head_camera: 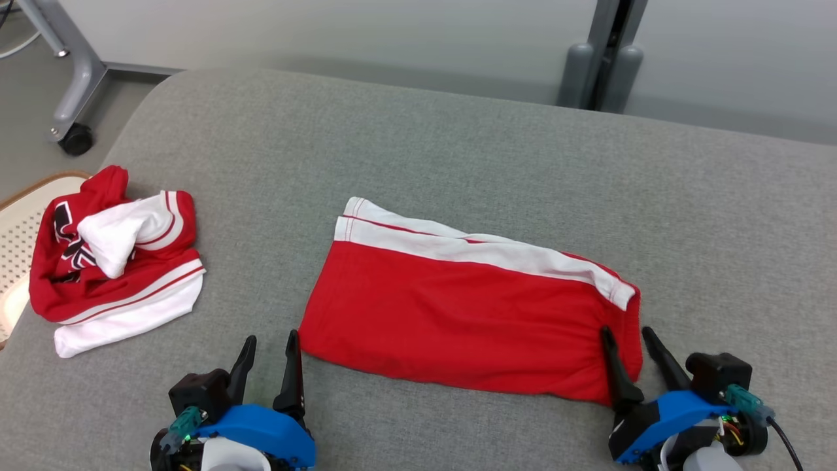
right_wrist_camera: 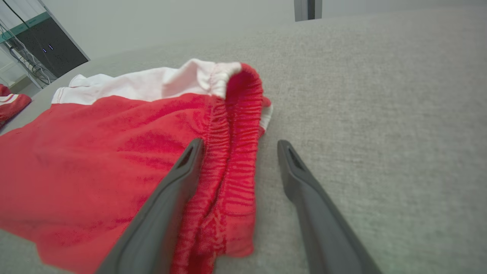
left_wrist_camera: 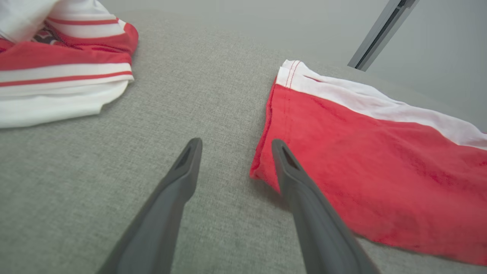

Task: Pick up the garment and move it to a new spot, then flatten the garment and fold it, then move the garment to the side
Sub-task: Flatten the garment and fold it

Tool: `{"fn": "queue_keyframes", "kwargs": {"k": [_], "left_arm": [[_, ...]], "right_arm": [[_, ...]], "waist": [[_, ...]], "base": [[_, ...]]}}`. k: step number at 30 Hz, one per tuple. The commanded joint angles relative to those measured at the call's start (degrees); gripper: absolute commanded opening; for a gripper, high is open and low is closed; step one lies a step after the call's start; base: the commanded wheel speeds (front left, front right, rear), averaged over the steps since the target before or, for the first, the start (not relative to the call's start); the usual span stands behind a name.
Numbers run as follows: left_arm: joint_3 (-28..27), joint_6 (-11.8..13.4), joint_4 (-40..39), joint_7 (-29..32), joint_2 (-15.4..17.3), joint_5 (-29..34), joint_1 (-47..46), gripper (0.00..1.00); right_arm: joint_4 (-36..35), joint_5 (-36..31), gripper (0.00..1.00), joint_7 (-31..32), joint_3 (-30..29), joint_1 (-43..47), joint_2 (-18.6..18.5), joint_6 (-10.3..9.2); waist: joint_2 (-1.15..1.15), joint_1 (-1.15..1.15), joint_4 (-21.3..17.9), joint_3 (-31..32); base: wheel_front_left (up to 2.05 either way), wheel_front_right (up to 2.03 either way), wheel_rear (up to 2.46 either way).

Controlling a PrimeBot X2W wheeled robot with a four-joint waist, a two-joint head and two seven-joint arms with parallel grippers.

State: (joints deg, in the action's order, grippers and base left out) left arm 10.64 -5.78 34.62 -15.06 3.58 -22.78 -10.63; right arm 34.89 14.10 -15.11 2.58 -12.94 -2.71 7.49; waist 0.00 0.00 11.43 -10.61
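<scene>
- Far left edge: a pale perforated panel (head_camera: pixel 16 242) with a wooden rim. Whether it is a tray or a seat cannot be told. The left fringe of a crumpled red-and-white garment (head_camera: pixel 111 261) overlaps it.
- The crumpled red-and-white garment lies mostly on the grey padded surface (head_camera: pixel 458 144), bunched, with a white fold uppermost and striped hems towards the robot.
- Left gripper (head_camera: pixel 271 337): low at the near edge, with its fingers pointing away from the robot. The jaws are spread wide and hold nothing. In the left wrist view one finger stands over bare grey fabric. The other overlaps the near-left corner of the red garment (head_camera: pixel 471 307); contact cannot be confirmed.
- Red garment: centre of the padded surface, well apart from the crumpled one. It is laid flat as a folded oblong, with a white band along the far edge and a gathered elastic waistband at the right end.
- Right gripper (head_camera: pixel 627 330): low at the garment's right end, with its fingers pointing away and parted wide. They straddle the waistband edge, one finger over red cloth and one over bare grey surface. Nothing is clamped.
</scene>
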Motion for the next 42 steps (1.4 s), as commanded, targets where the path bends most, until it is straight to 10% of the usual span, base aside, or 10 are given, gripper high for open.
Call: {"fn": "queue_keyframes", "kwargs": {"k": [1,9,10,12,28,35,42], "left_arm": [[-0.23,-0.43,0.59,-0.15,-0.10,0.09,0.40,1.00],[-1.76,-1.31,0.95,-0.16,-0.58,1.30,-0.18,1.00],[-1.76,-1.43,0.98,-0.16,-0.62,1.35,-0.32,1.00],[-1.86,-1.60,0.87,-0.16,-0.64,1.88,-0.96,1.00],[-0.37,-1.71,2.38,-0.16,-0.65,1.05,1.84,1.00],[4.63,-1.72,3.85,-0.15,-0.64,-2.68,1.40,1.00],[6.74,-1.72,4.57,-0.16,-0.63,-3.49,1.13,1.00]], "right_arm": [[1.91,0.07,1.00,-0.01,-0.44,-1.35,-0.33,0.00],[6.88,5.91,0.96,0.50,6.18,-0.73,0.82,0.36],[6.57,6.73,0.49,0.50,7.17,-0.79,0.97,0.36],[4.98,9.21,0.00,0.44,8.18,-1.17,0.78,0.36],[-0.32,19.47,0.00,0.01,-3.63,3.73,-0.43,-0.05],[-8.33,41.40,0.00,2.82,15.42,4.35,-0.60,0.00],[-8.34,48.45,0.00,1.13,25.06,-0.66,-0.34,0.01]], "waist": [[0.00,0.00,0.85,-0.75],[0.00,0.00,1.41,-1.91],[0.00,0.00,1.38,-1.99],[0.00,0.00,1.25,-1.99],[0.00,0.00,-1.85,3.05],[0.00,0.00,0.15,4.11],[0.00,0.00,6.05,4.34]], "base": [[0.00,0.00,0.00],[0.00,0.00,0.00],[0.00,0.00,0.00],[0.00,0.00,0.00],[0.00,0.00,0.00],[0.00,0.00,0.00],[0.00,0.00,0.00]]}}
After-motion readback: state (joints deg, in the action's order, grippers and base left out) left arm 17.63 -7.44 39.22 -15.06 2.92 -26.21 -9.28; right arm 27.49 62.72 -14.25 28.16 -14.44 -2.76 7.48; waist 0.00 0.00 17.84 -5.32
